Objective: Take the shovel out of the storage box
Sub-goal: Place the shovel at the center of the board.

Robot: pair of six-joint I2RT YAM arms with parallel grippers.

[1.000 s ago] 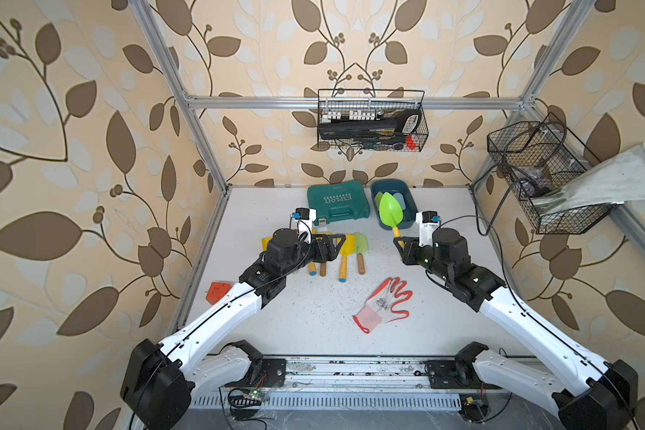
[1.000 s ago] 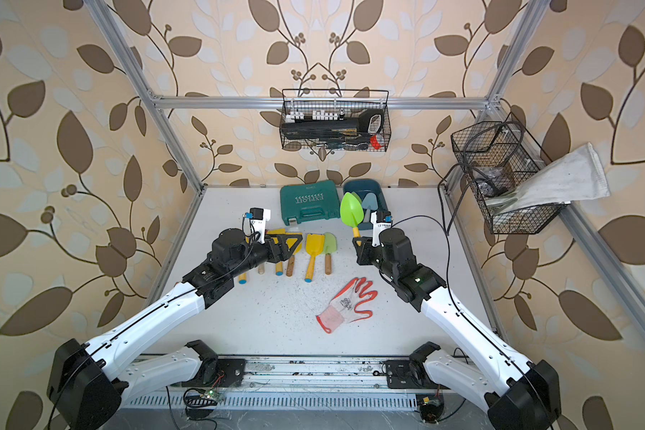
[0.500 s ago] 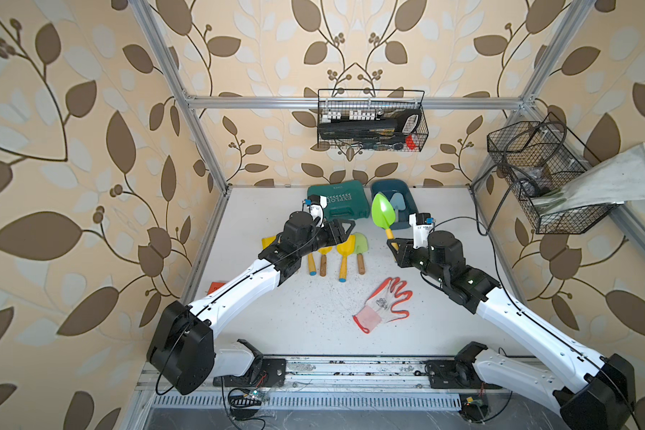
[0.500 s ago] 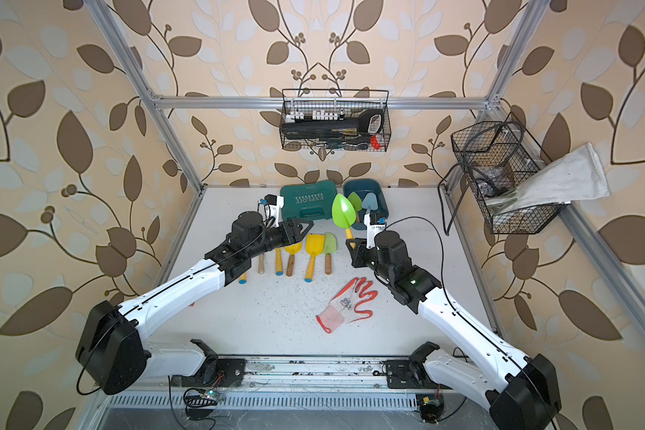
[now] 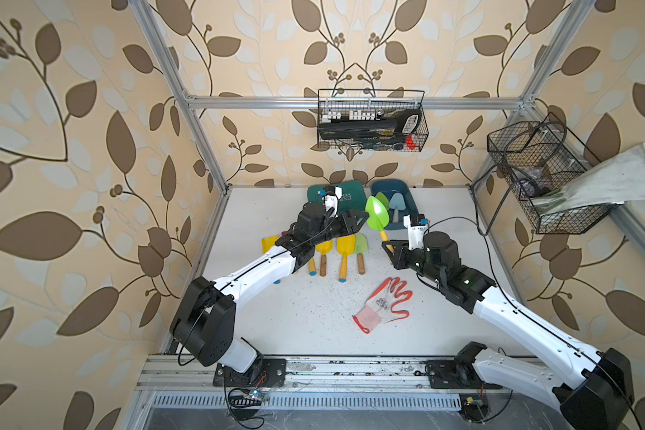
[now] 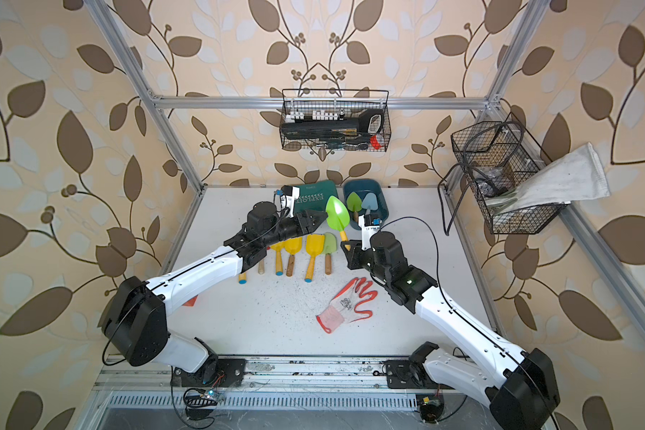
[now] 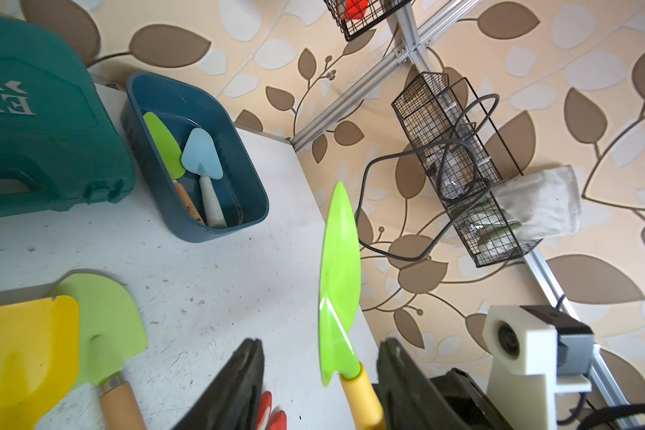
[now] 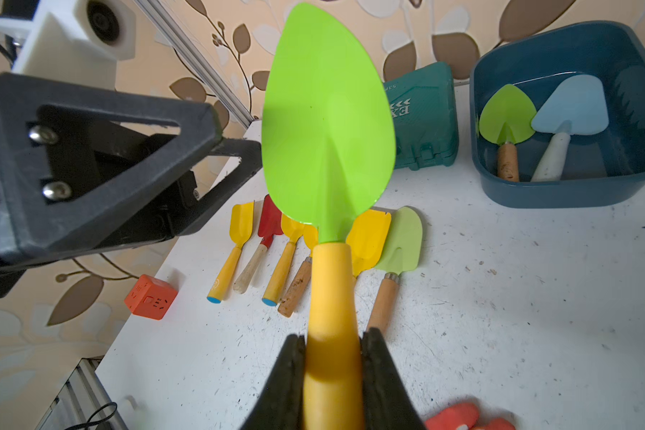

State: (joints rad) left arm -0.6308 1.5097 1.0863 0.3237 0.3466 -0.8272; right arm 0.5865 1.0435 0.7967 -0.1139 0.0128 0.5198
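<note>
Gripping the shovel [image 8: 328, 123] by its yellow handle [image 8: 332, 283], my right gripper [image 8: 332, 342] is clamped tight and holds it off the table [image 5: 313, 316], with the blade [image 5: 377, 216] pointing to about 11 o'clock in both top views. The shovel hangs clear of the box [image 5: 412, 208], just at its 8 o'clock, while a green trowel [image 8: 507, 115] and a pale blue trowel [image 8: 570, 108] lie inside. My left gripper [image 7: 320, 344] hovers at the blade's 9 o'clock, jaws apart and holding nothing, tips just beside the blade's edge.
</note>
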